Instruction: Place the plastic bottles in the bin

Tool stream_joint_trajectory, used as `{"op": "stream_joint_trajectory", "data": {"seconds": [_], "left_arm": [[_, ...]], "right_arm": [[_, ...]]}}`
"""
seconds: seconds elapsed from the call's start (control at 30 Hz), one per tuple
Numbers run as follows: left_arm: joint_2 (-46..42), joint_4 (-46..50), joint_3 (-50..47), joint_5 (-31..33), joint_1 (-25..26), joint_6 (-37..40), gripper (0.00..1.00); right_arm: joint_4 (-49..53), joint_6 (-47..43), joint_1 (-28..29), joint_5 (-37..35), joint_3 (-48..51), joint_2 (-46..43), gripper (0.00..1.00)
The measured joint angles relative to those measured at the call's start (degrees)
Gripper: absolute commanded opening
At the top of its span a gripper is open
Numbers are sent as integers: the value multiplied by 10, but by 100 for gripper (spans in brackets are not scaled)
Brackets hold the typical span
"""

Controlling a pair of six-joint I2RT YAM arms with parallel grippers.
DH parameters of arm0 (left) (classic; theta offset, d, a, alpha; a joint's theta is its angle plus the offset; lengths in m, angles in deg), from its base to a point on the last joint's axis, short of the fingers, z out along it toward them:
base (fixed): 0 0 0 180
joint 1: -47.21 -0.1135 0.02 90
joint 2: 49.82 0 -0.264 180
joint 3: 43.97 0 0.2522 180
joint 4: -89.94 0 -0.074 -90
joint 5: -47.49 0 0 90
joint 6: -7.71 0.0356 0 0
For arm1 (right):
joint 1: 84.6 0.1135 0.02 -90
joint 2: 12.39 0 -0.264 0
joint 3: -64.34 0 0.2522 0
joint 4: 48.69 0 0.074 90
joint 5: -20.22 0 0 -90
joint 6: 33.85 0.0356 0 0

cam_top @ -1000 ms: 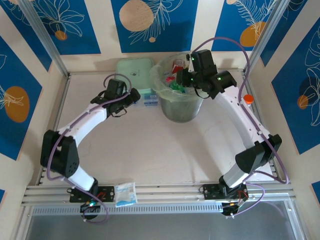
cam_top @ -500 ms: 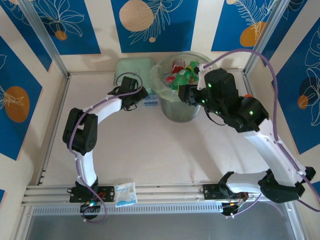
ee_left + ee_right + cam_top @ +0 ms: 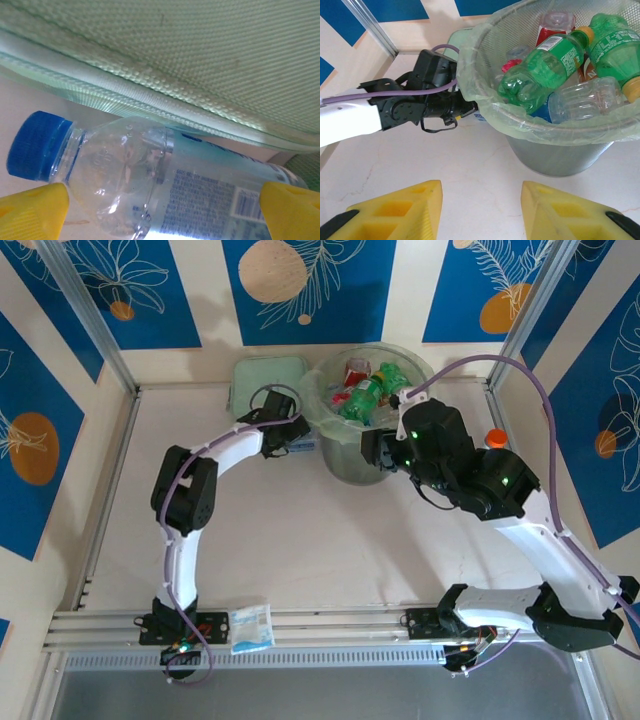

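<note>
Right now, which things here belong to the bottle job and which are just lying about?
Job: bin; bottles inside it; clear blue-capped bottle on the table beside the bin.
Lying about: flat green box; white-blue packet at the near edge; orange-capped vial right of the bin.

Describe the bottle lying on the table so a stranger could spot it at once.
Find the round pale green bin at the back of the table, full of bottles. Left of its base, beside the flat green box, one bottle lies on its side at the left claw. It is clear with a blue cap and label, the only clear bottle outside the bin.
</note>
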Motion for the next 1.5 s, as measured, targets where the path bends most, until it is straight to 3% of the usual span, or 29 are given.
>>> {"op": "stream_joint_trajectory", "data": {"seconds": [0.23,0.53,0.7,1.17,1.37,1.5], "left_arm": [[25,78,52,28,5,-10,89],[-126,102,-139,29,7,-15,88],[-202,127,-220,30,7,-29,98],[-242,144,-260,5,15,-143,99],[-348,158,-308,32,16,-165,99],[-348,152,-307,30,16,-186,99]], "right_arm": [[16,10,25,-30,0,-14,46],[24,19,48,-58,3,-50,46],[25,23,56,-67,5,-57,46],[28,35,69,-68,28,-59,49],[29,38,70,-68,34,-66,51],[27,38,70,-66,41,-69,52]]}}
